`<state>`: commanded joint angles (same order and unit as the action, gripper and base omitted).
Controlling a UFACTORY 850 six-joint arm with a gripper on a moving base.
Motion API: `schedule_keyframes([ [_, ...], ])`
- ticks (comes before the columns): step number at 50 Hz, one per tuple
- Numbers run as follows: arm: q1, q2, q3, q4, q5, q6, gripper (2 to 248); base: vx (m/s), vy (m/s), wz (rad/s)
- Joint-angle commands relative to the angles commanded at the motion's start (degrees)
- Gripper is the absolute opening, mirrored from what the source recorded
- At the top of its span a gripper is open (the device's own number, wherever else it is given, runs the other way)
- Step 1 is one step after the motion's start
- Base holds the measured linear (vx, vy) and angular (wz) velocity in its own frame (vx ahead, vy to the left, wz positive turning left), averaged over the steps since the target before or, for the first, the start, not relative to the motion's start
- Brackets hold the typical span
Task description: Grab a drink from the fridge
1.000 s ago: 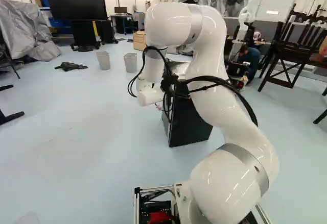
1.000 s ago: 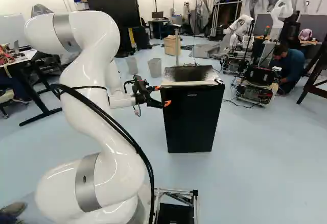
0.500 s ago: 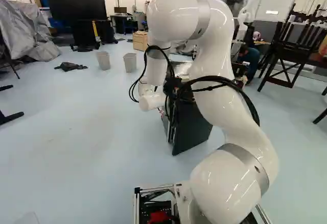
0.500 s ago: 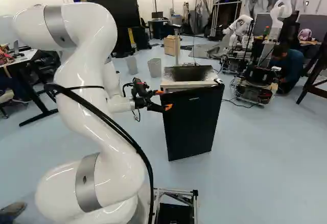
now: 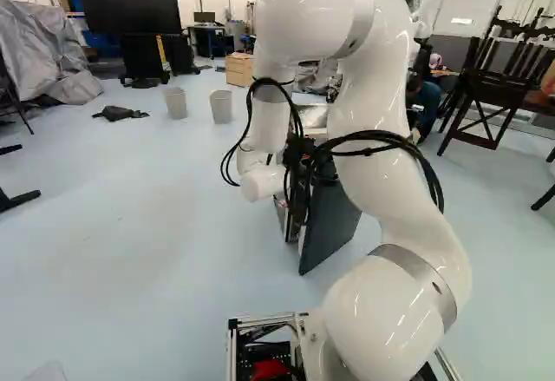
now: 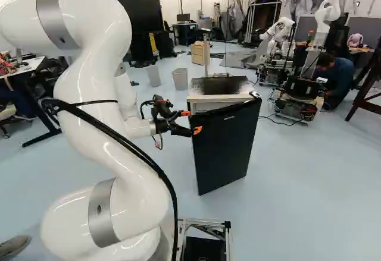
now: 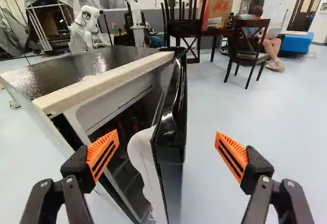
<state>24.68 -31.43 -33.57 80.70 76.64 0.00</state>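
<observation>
The gripper is released, fingers spread wide, the ajar door between them! Fridge right ahead, any drink inside too dim to tell, two bins and another robot beyond.

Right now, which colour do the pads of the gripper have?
Orange, on both fingers; it shows best in the wrist view.

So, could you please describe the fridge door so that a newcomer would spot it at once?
In the right base view, find the big white arm, then the fridge to its right. The fridge door is the flat black panel facing the camera, its left edge swung clear of the body. It is upright and dark, unlike the pale grey bins behind.
</observation>
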Motion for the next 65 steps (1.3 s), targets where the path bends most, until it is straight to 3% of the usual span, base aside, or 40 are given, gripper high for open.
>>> schedule_keyframes([
  [29,0.9,4.5,9.3,0.0,0.0,0.0,247,0.000,0.000,0.000],
  [65,-3.6,7.9,16.7,0.0,1.2,0.0,247,0.000,0.000,0.000],
])
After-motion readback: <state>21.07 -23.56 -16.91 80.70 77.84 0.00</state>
